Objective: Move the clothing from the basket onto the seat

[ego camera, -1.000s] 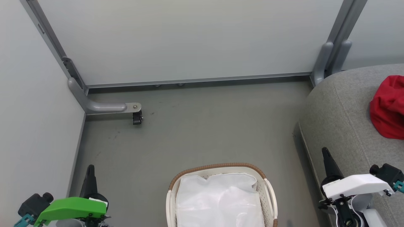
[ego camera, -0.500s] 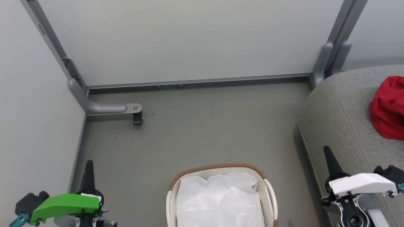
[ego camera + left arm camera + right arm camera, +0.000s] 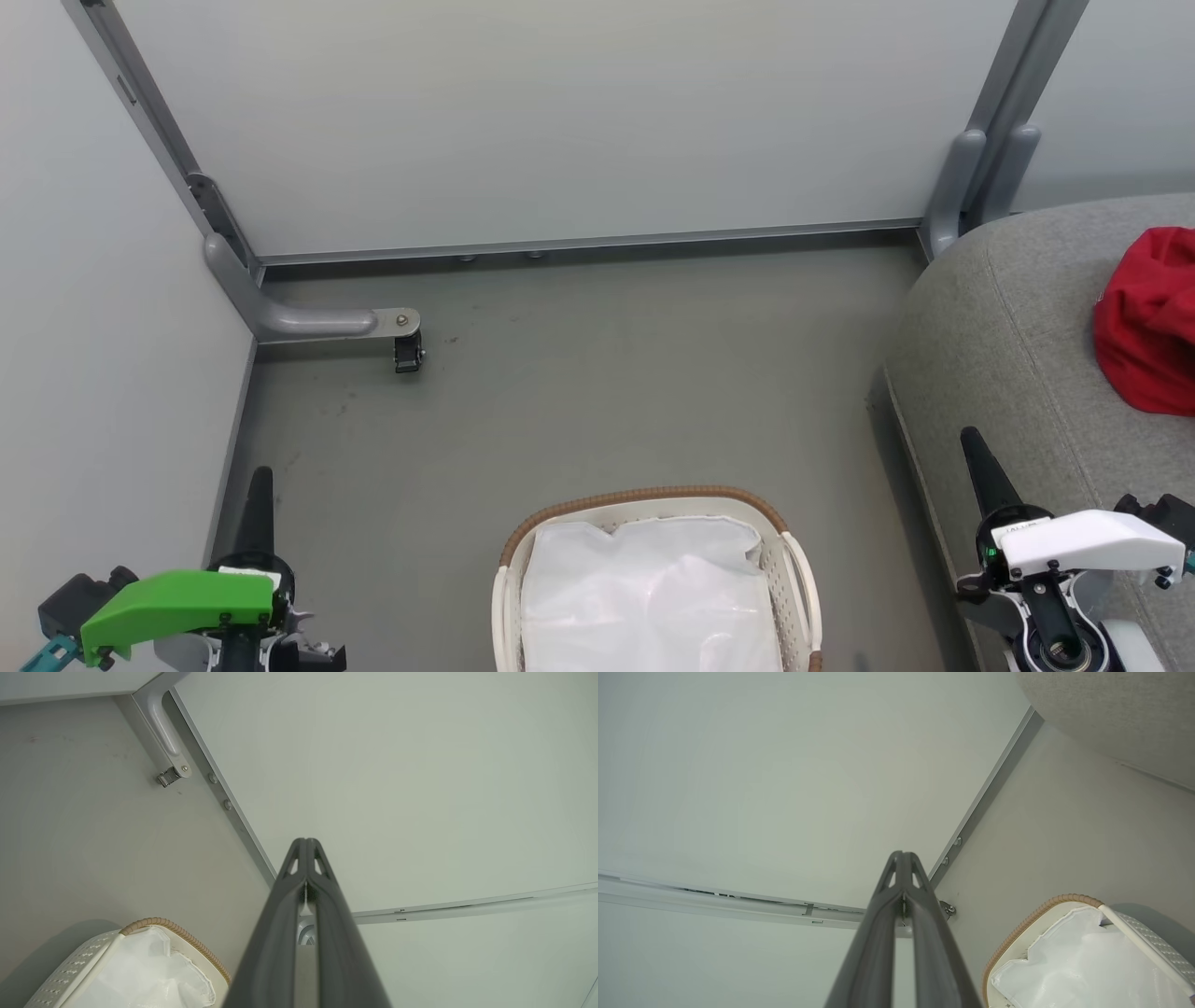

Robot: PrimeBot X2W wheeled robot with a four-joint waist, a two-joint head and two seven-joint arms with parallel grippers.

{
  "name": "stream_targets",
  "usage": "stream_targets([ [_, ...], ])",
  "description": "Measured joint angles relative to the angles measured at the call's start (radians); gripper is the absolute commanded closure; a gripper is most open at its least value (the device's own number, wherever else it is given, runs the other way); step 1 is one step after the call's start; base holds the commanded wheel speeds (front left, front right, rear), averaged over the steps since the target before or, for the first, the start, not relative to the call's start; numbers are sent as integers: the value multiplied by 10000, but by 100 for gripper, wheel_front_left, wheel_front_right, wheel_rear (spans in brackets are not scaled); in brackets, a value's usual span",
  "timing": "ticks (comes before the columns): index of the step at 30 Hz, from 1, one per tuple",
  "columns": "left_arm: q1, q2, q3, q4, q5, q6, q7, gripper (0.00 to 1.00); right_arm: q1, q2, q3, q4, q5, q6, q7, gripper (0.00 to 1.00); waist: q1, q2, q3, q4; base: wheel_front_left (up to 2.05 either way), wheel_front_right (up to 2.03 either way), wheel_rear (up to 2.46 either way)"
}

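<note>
Basket point(image 3: 653, 493) on floor, centre-bottom of head view. Inside: white liner point(image 3: 644, 588), no red on visible part; near end cut off by frame edge. Red clothing point(image 3: 1150, 322) heaped on seat point(image 3: 1008, 355), far right, partly out of frame, so can't tell if one garment or both. Left hand point(image 3: 259, 481) & right hand point(image 3: 973, 443): fingers pressed together, nothing held, either side of basket, apart from it. Judgement: transfer done or nearly. Left to do: confirm 2nd garment, check hidden end of basket.

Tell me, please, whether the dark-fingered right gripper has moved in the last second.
Yes: the right gripper has drifted slightly right, away from the oval cream-white plastic basket, over the grey fabric seat.
</note>
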Motion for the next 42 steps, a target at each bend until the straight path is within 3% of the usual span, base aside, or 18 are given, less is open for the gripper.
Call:
stream_targets([
  [42,-229,25,261,-401,-3020,0,819,100,29,-12,-305,-401,3208,0,826,100,0,0,-110,24,0,0,0],
])
